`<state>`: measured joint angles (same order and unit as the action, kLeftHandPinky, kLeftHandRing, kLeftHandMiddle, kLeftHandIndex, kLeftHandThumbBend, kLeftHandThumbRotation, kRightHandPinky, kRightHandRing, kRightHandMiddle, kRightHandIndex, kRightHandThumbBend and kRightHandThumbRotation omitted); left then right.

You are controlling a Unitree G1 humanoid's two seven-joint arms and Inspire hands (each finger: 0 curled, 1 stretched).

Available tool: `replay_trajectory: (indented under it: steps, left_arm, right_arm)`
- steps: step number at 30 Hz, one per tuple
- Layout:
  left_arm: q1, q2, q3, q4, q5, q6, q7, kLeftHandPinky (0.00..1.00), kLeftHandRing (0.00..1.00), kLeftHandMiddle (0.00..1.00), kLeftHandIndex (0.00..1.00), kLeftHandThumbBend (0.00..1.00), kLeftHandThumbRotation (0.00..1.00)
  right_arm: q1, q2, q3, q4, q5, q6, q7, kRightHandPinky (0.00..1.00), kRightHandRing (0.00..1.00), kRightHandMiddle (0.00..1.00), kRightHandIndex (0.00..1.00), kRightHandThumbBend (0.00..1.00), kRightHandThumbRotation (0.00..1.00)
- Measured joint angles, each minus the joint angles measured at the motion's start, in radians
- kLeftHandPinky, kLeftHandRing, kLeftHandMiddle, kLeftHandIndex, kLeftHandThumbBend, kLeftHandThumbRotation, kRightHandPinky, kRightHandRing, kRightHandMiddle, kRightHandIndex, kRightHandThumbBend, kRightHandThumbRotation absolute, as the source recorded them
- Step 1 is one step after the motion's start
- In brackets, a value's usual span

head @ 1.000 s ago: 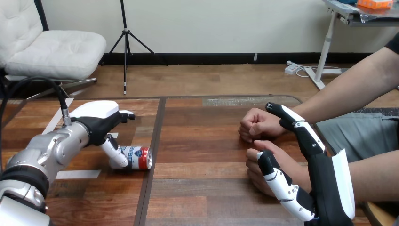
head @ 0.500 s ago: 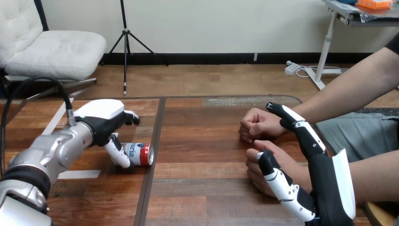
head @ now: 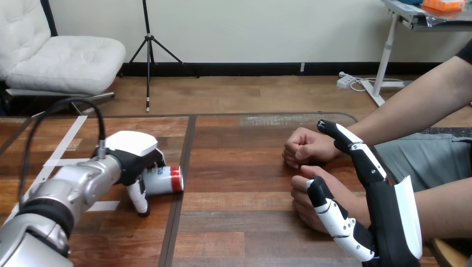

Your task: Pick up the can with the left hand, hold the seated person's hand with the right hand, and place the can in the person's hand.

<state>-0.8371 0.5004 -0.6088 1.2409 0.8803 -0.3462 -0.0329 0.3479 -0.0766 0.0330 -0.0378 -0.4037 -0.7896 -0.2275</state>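
A white can with a red end [head: 165,180] lies on its side on the wooden table [head: 239,167], left of centre. My left hand [head: 132,157] is down over the can's left end. Its fingers curl over the can's far side and its thumb stands on the near side. The person's two fists rest on the table at the right: the far one [head: 302,147] and the near one [head: 301,207]. My right hand [head: 389,222] is at the near fist, with its thumb lying against it and its straight fingers reaching up in front of the wrist.
Strips of white tape [head: 103,205] mark the table's left part. A dark seam [head: 179,200] runs front to back just right of the can. The person's forearms come in from the right edge.
My left hand has moved right and down onto the can, its fingers closing over it. The can has shifted slightly. My right hand and the person's hands have stayed put.
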Motion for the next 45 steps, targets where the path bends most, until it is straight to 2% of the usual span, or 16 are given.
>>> replay_trajectory:
  steps: [11,23,27,33,45]
  left_arm:
    - [-0.026,-0.028,-0.043,0.008,0.034,0.025,-0.005,0.50,0.60,0.67,0.70,0.87,0.04]
    - [-0.035,-0.043,-0.044,0.022,0.030,0.031,-0.018,0.49,0.60,0.68,0.69,0.89,0.04]
    - [-0.035,-0.043,-0.043,0.026,0.028,0.032,-0.015,0.49,0.59,0.67,0.69,0.85,0.03]
    - [-0.033,-0.045,-0.042,0.030,0.027,0.031,0.007,0.48,0.59,0.66,0.68,0.81,0.00]
    - [-0.013,-0.035,-0.038,0.048,-0.002,0.017,0.087,0.46,0.53,0.59,0.60,0.73,0.00]
  right_arm:
    - [0.000,-0.001,0.000,0.000,0.004,0.000,0.006,0.86,0.88,0.85,0.83,0.53,0.73]
    - [0.000,-0.001,-0.001,0.000,-0.002,0.000,0.003,0.85,0.87,0.84,0.82,0.53,0.75]
    - [0.000,-0.001,-0.002,0.000,-0.002,-0.001,0.000,0.85,0.87,0.85,0.82,0.53,0.75]
    - [0.000,-0.003,-0.003,0.000,-0.002,-0.008,0.000,0.85,0.87,0.84,0.82,0.54,0.75]
    - [0.000,-0.004,-0.008,0.000,0.000,-0.012,-0.003,0.84,0.86,0.84,0.82,0.54,0.75]
